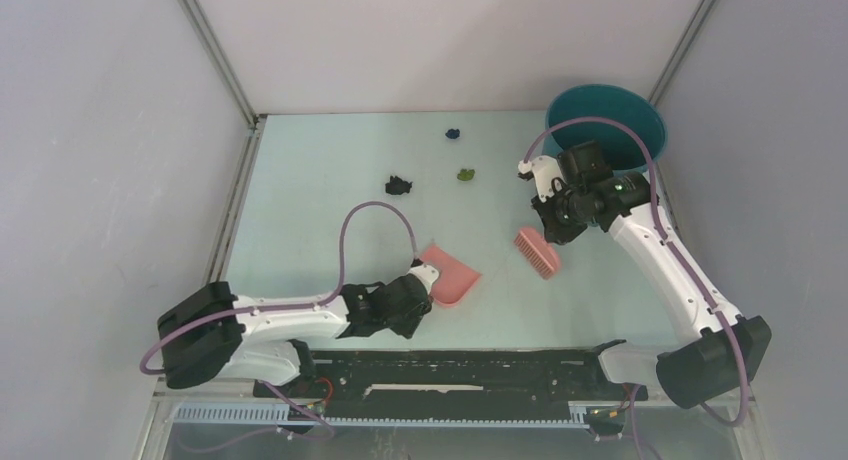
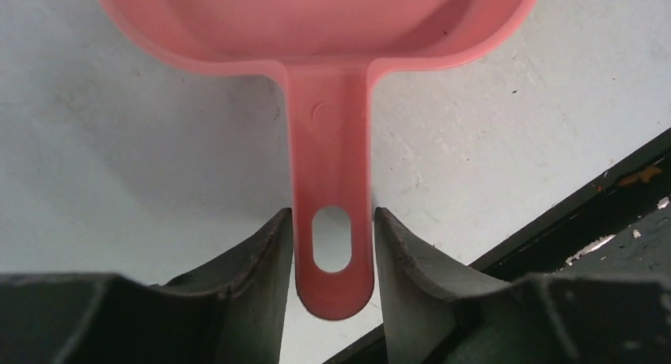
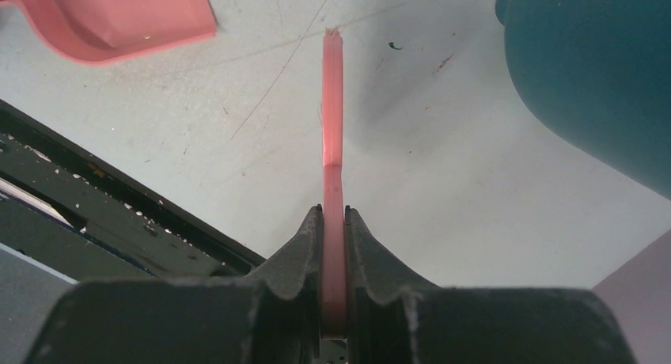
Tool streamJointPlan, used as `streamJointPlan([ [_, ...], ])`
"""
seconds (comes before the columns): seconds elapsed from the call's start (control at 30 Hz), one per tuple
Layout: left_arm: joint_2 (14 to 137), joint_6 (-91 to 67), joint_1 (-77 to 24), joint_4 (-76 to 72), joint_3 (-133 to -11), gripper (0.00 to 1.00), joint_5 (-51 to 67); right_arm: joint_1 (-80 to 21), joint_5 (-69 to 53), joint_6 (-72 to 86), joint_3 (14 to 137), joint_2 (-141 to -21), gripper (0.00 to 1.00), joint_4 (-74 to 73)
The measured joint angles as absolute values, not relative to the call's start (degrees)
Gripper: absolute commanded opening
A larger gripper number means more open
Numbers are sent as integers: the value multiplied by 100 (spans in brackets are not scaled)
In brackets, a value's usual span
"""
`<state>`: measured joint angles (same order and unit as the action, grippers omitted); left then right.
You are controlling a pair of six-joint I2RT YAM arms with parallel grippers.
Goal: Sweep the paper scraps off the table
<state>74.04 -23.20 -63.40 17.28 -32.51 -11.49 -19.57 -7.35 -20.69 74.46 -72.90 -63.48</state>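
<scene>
Black, green and blue paper scraps [image 1: 399, 186] are lying on the table [image 1: 320, 180] beyond the dustpan [image 1: 455, 277]. They are looking light and soft, likely needing gentle brushing, not gripping. The left gripper [image 2: 332, 229] is open around the dustpan's handle. The right gripper [image 3: 333, 218] is clamping the brush [image 1: 537, 252].

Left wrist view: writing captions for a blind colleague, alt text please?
The left hand is open around a pink dustpan's handle over the pale table. A black rail crosses the lower right corner.
</scene>
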Motion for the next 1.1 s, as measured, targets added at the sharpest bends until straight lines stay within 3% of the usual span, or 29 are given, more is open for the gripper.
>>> streamJointPlan([
  [0.4,5599,-2394,-6663,574,-1964,49,-2049,-1944,-849,-2067,7266,-7279,0,-6296],
  [0.63,5911,-2340,-6665,244,-1988,46,-2075,-1905,-897,-2067,7236,-7244,0,-6281],
  [0.83,6536,-2309,-6665,311,-2224,35,-2023,-1881,-910,-2067,7216,-7168,0,-6281],
  [1.1,6018,-2246,-6681,438,-2268,14,-2018,-1868,-915,-2069,7105,-7017,0,-6270],
])
